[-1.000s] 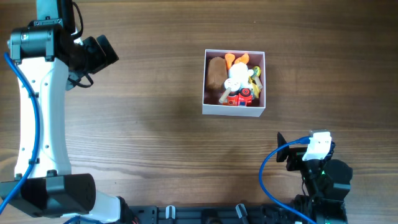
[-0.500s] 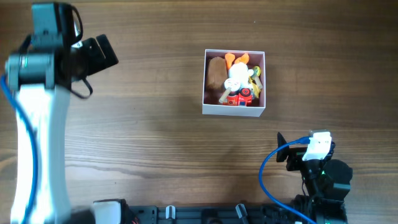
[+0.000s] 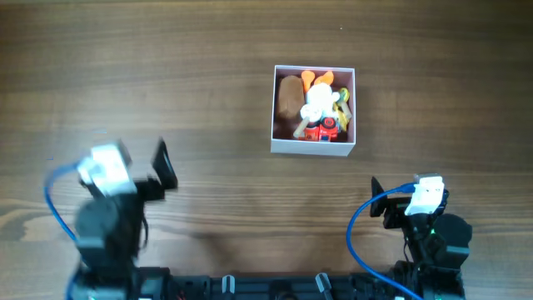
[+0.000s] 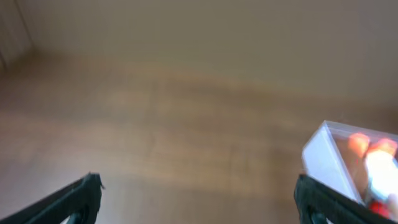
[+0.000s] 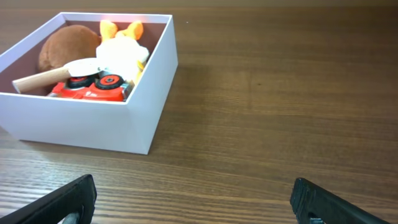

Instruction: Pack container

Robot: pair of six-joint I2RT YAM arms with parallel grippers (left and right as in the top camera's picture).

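The container (image 3: 312, 147) is a square white box with a pink inside, on the wooden table right of centre. It holds a brown plush (image 3: 289, 97), a white and orange plush (image 3: 317, 98), a red toy car (image 3: 321, 130) and other small toys. It also shows in the right wrist view (image 5: 118, 134) at upper left and, blurred, in the left wrist view (image 4: 326, 165) at far right. My left gripper (image 4: 198, 199) is open and empty at the near left of the table (image 3: 162, 165). My right gripper (image 5: 194, 200) is open and empty at the near right (image 3: 379, 204).
The wooden table (image 3: 208, 100) has no other loose objects in view. The arm bases sit along the near edge (image 3: 275, 287).
My left arm has swung from the far left of the table back to the near left edge, still well above the table. The right arm and the container have not moved.
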